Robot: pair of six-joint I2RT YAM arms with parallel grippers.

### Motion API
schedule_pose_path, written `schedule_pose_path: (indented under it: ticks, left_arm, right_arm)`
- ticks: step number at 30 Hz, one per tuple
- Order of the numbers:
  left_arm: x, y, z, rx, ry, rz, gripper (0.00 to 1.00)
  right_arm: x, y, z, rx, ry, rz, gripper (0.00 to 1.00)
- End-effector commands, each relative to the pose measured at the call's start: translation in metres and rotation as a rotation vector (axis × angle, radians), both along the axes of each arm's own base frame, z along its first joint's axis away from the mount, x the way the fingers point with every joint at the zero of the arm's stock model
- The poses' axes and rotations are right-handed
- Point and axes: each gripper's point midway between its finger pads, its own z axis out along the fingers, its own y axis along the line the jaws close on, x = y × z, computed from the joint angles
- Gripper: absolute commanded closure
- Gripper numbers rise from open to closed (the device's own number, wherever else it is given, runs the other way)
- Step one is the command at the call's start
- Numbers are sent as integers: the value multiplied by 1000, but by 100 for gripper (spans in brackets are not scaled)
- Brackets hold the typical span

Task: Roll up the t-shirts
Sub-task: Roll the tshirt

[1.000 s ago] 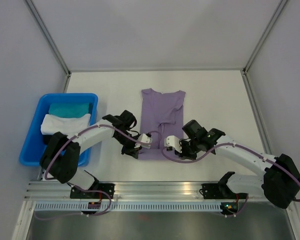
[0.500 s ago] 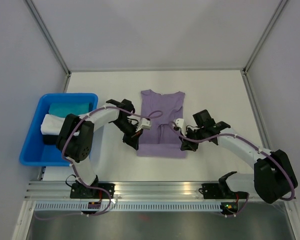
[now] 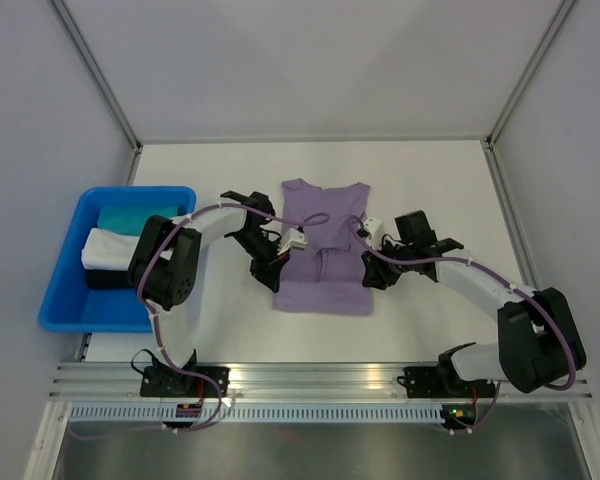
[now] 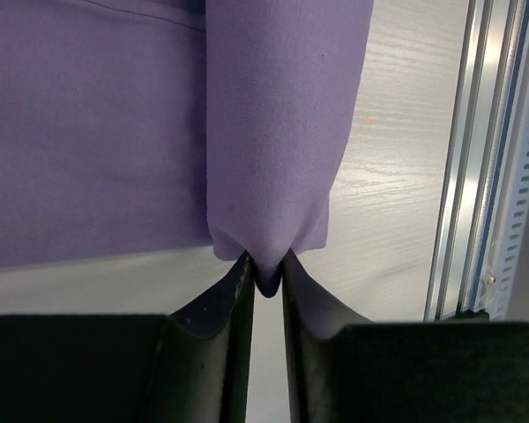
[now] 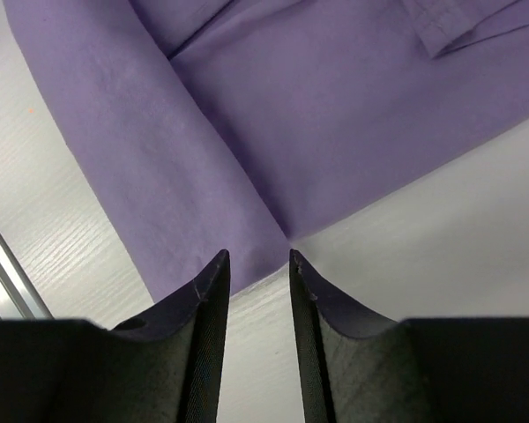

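The lavender t-shirt (image 3: 325, 285) lies flat in the middle of the table (image 3: 430, 180), its collar toward the far edge and its hem toward the near edge. The end nearest the arms has been turned over on itself, making a doubled band that runs across the shirt from its left side to its right side. Wrinkles run down the middle of the fabric.

The left hand (image 4: 266, 280) is at the left end of that band, low over the table. Its two black fingers (image 4: 225, 308) stand very close together, with a small tuck of the lavender fabric drawn to a point and pinched between their tips.

The right hand (image 5: 253, 264) is at the right end of the band. Its fingers (image 5: 313, 300) are parted with a clear gap between them, and nothing is between them. The corner of the folded cloth lies just beyond the tips, on the table.

A blue plastic bin (image 3: 65, 300) sits at the left edge of the table. It holds a folded teal cloth (image 3: 140, 218) on its far side and a folded white cloth (image 3: 125, 248) just nearer. An aluminium rail (image 3: 320, 378) runs along the near edge, and both arm bases are bolted to it.
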Motion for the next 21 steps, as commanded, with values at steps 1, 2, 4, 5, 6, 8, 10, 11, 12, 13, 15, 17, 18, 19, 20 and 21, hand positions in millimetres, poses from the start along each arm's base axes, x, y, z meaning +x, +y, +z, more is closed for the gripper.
schedule_pose_path:
  ticks: [1,2,4,5,6,8,10,11,12,13,15,17,18,19,20,21]
  left_arm:
    - [11,-3,4,6,-9,39,76]
    - [10,-2,4,8,-7,42,67]
    - [12,2,6,13,-21,48,60]
    - [13,6,7,16,-35,46,58]
    - [17,11,8,14,-45,58,54]
    - [25,17,18,-2,-93,69,53]
    - [39,24,34,-30,-159,100,53]
    - [46,25,42,-41,-213,102,53]
    - [50,24,49,-53,-259,105,53]
    - [45,24,49,-65,-283,100,53]
    - [51,11,75,-126,-484,73,53]
    - [37,17,70,-67,-619,81,53]
    - [38,-1,77,-105,-734,45,51]
    - [20,5,53,-70,-735,20,50]
    - [20,8,56,-49,-819,20,46]
    - [14,-3,54,-77,-871,-18,45]
  right_arm:
    - [15,2,20,43,-57,-52,60]
    - [15,1,24,49,-68,-54,58]
    - [12,0,23,50,-68,-43,57]
    - [9,1,26,59,-71,-36,56]
    - [8,2,28,65,-80,-27,55]
    - [11,1,35,65,-132,-15,55]
    - [13,-3,38,19,-205,19,54]
    - [11,-6,41,-16,-244,41,54]
    - [14,-15,37,-102,-290,36,54]
    - [1,-8,30,-147,-311,105,54]
    - [-13,-10,24,-248,-383,202,54]
    - [-38,1,14,-274,-412,308,54]
    - [-44,2,11,-284,-428,331,54]
    - [-56,2,0,-315,-432,374,54]
    - [-59,2,-1,-321,-452,389,54]
    - [-70,3,-11,-336,-450,441,54]
